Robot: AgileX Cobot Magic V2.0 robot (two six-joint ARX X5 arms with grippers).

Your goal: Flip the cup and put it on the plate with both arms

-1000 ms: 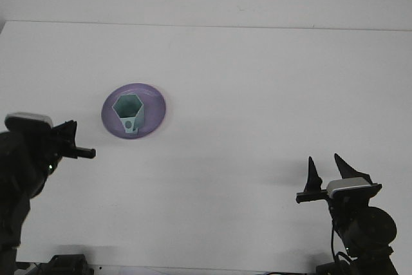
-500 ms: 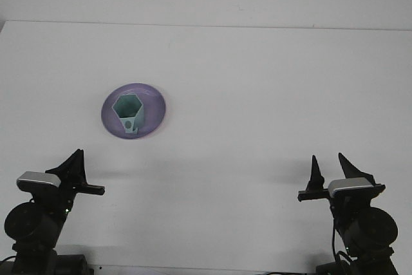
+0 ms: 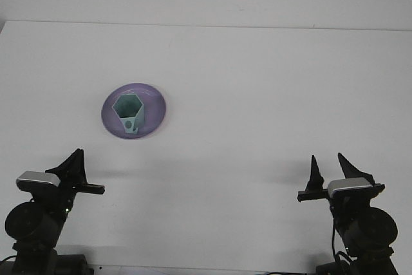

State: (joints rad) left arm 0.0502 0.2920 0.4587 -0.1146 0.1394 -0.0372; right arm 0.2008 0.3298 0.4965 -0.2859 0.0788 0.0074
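1. A pale green hexagonal cup (image 3: 129,113) stands upright, mouth up, on a round purple plate (image 3: 156,109); a small handle juts from the cup's near side.
2. The plate rests on the white bench (image 3: 257,94), left of centre and well away from both arms.
3. The left gripper (image 3: 80,172) sits low at the near left corner of the bench. Its black fingers are closed together, pointing up and away, and there is nothing between them.
4. The right gripper (image 3: 329,172) sits low at the near right corner. Its two black fingers point upward with a clear gap between them, and it too has hold of nothing.
5. Each gripper carries a light grey block just behind its fingers, above a dark round arm joint.
6. The cup and plate lie nearer the left gripper than the right one, apart from both.
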